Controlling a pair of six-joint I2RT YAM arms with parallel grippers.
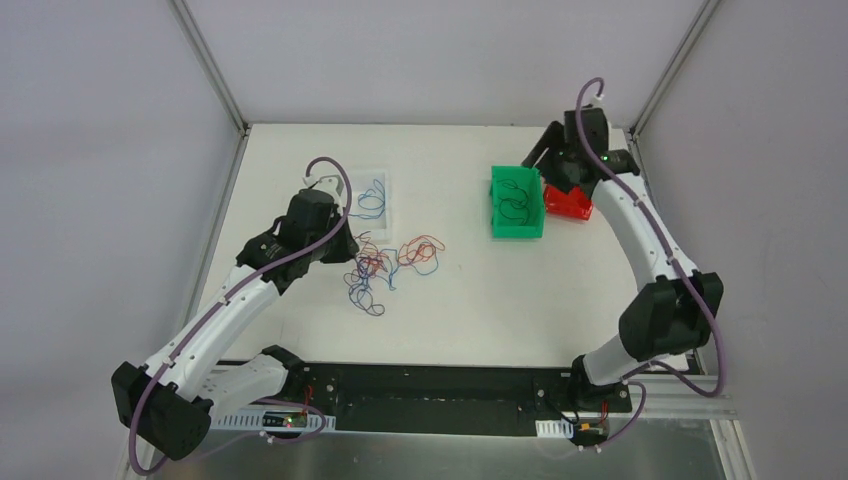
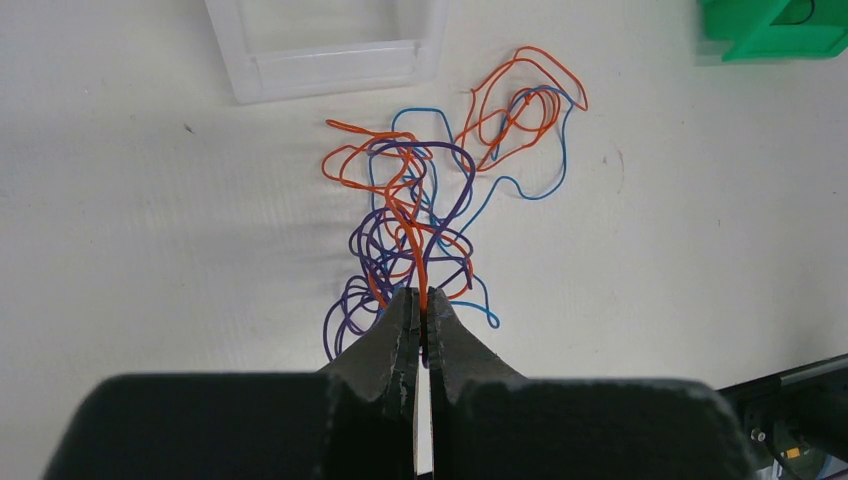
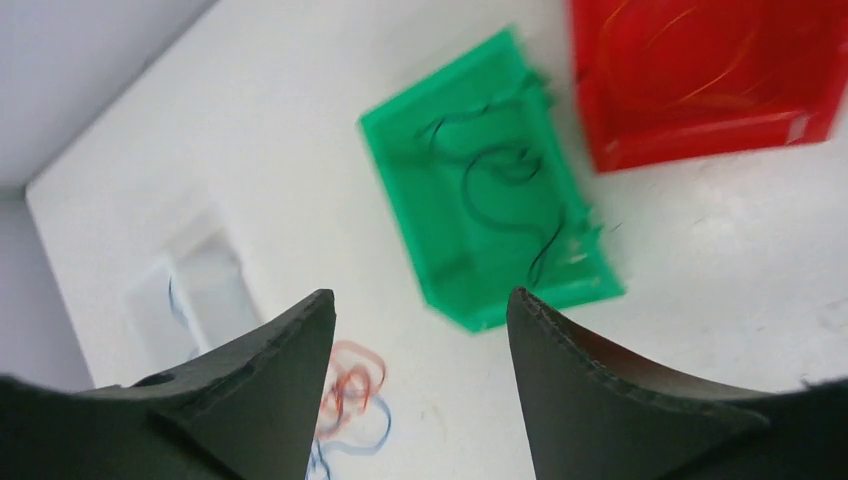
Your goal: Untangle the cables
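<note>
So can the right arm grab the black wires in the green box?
Probably yes. The right gripper hangs open near the green bin, and nothing sits between it and the black cables inside.

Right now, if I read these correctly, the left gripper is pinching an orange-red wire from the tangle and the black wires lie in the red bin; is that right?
Not quite. The black wires lie in the green bin, not the red bin, as the right wrist view shows. The rest holds: the left gripper is shut on an orange-red wire from the tangle.

Blurred green bin, apparently dark cables inside
</note>
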